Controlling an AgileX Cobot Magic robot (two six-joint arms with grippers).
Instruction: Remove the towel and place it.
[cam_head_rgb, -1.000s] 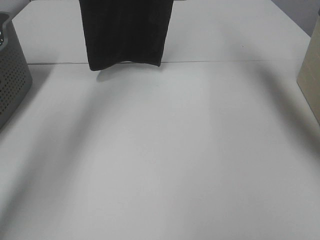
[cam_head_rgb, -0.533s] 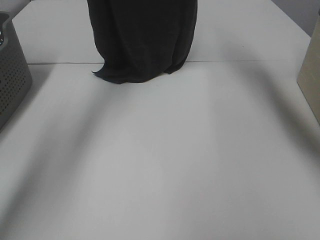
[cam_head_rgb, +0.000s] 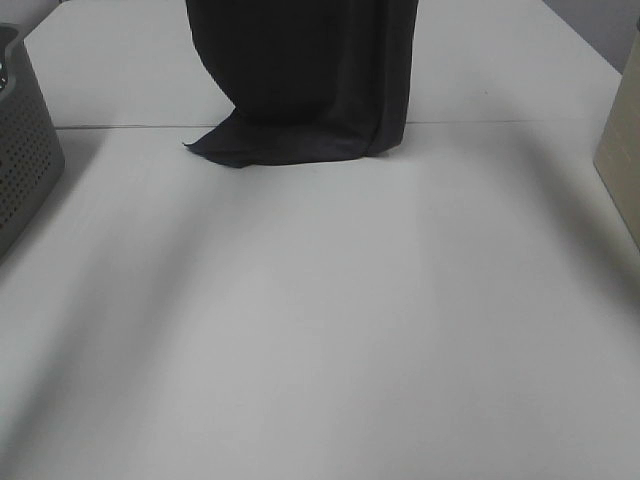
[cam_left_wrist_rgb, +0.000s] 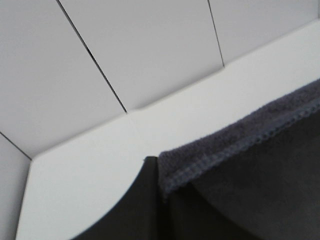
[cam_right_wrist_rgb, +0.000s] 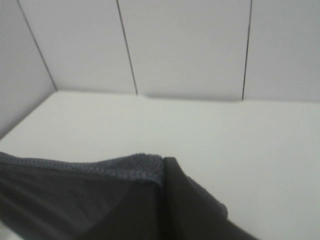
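Down it comes: towel (cam_head_rgb: 300, 80) hung clear a second ago, now its lower edge folds onto the desk (cam_head_rgb: 320, 330)!
Left pincer (cam_left_wrist_rgb: 159, 172) and right pincer (cam_right_wrist_rgb: 165, 165) each look closed on the stitched top hem, cloth bunched against a dark finger, holding it above the overhead shot. Below, the charcoal sheet drapes at the desk's far middle, one corner spilling leftward, well apart from the grey perforated basket (cam_head_rgb: 25, 150). Placement looks under way; drawing the hem nearward should lay it flat.

No readable text, label or number on the towel (cam_head_rgb: 300, 80) or elsewhere.
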